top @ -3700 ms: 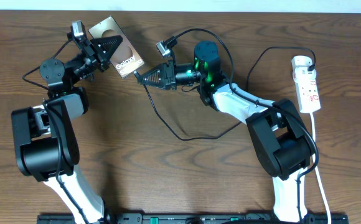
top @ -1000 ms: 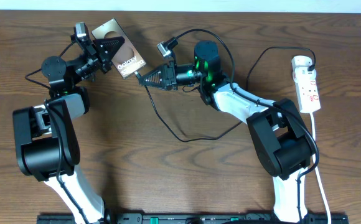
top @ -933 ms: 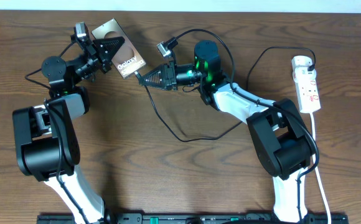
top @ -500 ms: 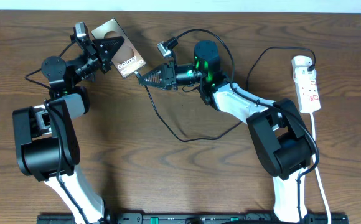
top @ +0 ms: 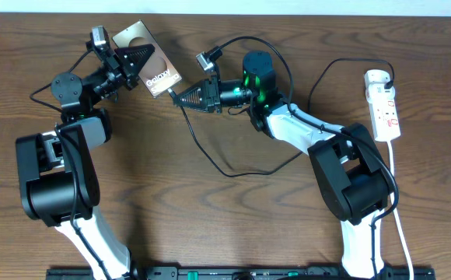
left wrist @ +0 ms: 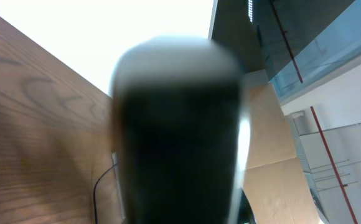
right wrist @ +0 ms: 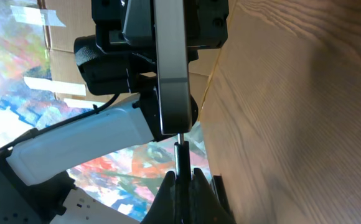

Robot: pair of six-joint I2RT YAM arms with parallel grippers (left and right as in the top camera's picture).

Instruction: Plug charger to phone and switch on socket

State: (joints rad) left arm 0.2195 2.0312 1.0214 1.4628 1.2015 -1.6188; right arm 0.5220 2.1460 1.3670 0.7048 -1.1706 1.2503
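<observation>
Far right of the overhead view, well away from both grippers: the socket (top: 384, 105), adapter (top: 376, 77) seemingly plugged in, yet to be flipped on. Upper left, got the phone (top: 161, 78) clamped in the closed left gripper (top: 144, 56), long axis diagonal, lower-right short end facing the right gripper (top: 176, 96). Pinched tight there on the charger (top: 241, 174) plug tip (right wrist: 178, 152), touching the phone's bottom edge, can't tell if seated.

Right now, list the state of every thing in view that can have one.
phone: held tilted in the left end effector.
charger plug tip: pinched by the right end effector, meeting the phone's end edge; full seating unclear.
charger adapter: plugged into the power strip's far end.
power strip: flat on the table; switch position too small to tell.
left end effector: shut on the phone.
right end effector: shut on the plug tip.
</observation>
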